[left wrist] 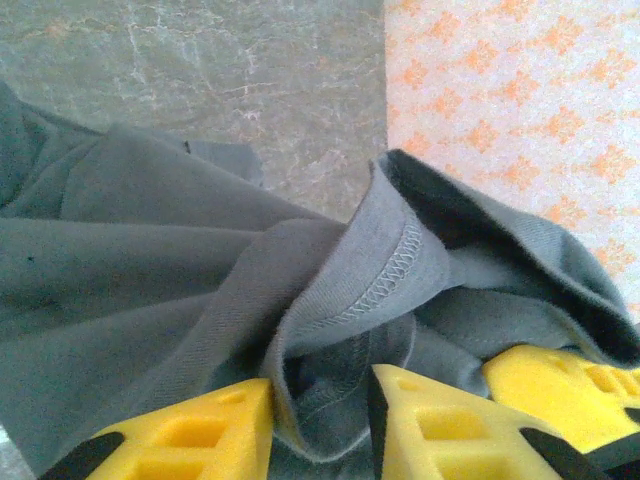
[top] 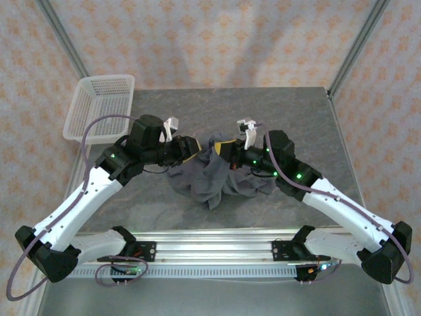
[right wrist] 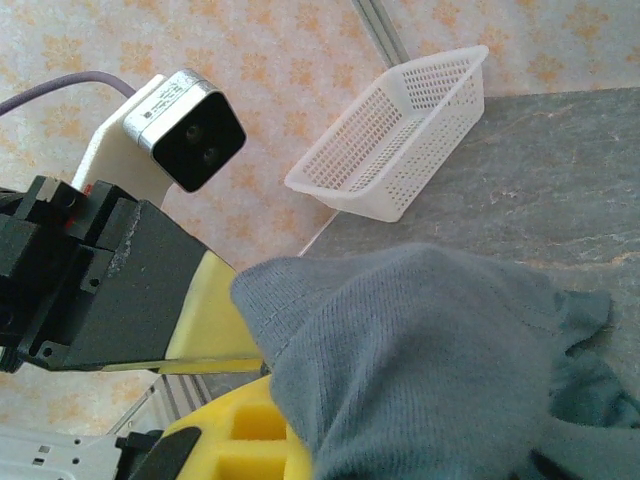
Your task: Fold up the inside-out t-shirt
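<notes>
Two robot arms meet over the inside-out t-shirt (top: 217, 174), which sits in a crumpled, dark slate-grey heap at the middle of the grey marbled table (top: 263, 105), well apart from the white mesh basket (top: 99, 108) on the far left corner. The soft fabric is bunched into deep folds. It is raised at its far side where the arms reach it and spills toward the near edge. Seen from the left wrist, a stitched hem curls upright between the yellow fingers (left wrist: 210, 425) of the left gripper (left wrist: 320, 390). These stand narrowly apart around that fold, and whether they pinch it cannot be told. The right gripper (top: 225, 150) is closed on a raised bunch of the shirt, whose cloth drapes over its yellow finger (right wrist: 235, 435).
</notes>
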### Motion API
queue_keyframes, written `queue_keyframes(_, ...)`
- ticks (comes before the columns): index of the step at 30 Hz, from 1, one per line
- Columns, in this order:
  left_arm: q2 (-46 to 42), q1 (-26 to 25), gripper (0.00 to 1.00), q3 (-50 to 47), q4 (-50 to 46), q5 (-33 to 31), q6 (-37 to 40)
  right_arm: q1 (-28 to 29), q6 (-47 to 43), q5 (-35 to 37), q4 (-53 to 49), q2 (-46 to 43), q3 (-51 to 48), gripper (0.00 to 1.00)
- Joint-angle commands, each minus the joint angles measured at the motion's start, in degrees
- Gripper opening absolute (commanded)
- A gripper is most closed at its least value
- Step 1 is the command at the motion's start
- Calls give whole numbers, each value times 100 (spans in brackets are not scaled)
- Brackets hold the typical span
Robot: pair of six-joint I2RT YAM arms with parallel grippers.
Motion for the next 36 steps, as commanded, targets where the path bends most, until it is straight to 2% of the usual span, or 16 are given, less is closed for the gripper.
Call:
queue_keyframes(1,69,-34,28,-90,269,38,-75,-35,52,73,148,-123,-18,0)
queue_keyframes(3,112,-35,29,-100,242,70,-61,-35,58,100,172,-142,-12,0)
queue_keyframes(7,226,-35,40,42,-61,44,113,-29,102,84,220,-132,-20,0)
queue_keyframes(9,300,-31,41,84,-85,125,142,-32,112,66,229,-124,-11,0)
queue_keyframes(10,334,-32,39,111,-83,164,145,-36,118,85,244,-124,-12,0)
queue_keyframes(12,343,-40,27,141,6,193,129,-31,106,108,220,-124,-6,0)
queue_keyframes(14,319,-42,3,238,84,195,157,-29,111,225,162,-149,-44,0)
queue_keyframes(16,286,-34,0,552,-32,132,303,-35,110,459,64,-233,-175,0)
queue_keyframes(19,298,54,0,1406,-303,195,728,-42,-19,1041,-125,-498,-814,11)
queue_keyframes(21,353,105,0,1798,-323,434,824,-37,-112,1395,-161,-634,-1389,28)
queue_keyframes(22,395,114,0,1912,-271,596,807,-38,-121,1458,-164,-666,-1648,32)
queue_keyframes(25,537,115,0,2045,-401,932,1085,-37,46,1220,-214,-792,-1975,37)
queue_keyframes(27,600,114,0,2017,-713,1067,1518,-38,66,1148,-352,-930,-1919,41)
queue_keyframes(31,698,111,0,1761,-1366,1291,2351,-37,-249,1528,-989,-1236,-1394,49)
queue_keyframes(36,627,105,0,1329,-1332,1453,2434,30,-1094,827,-1386,-880,-532,58)
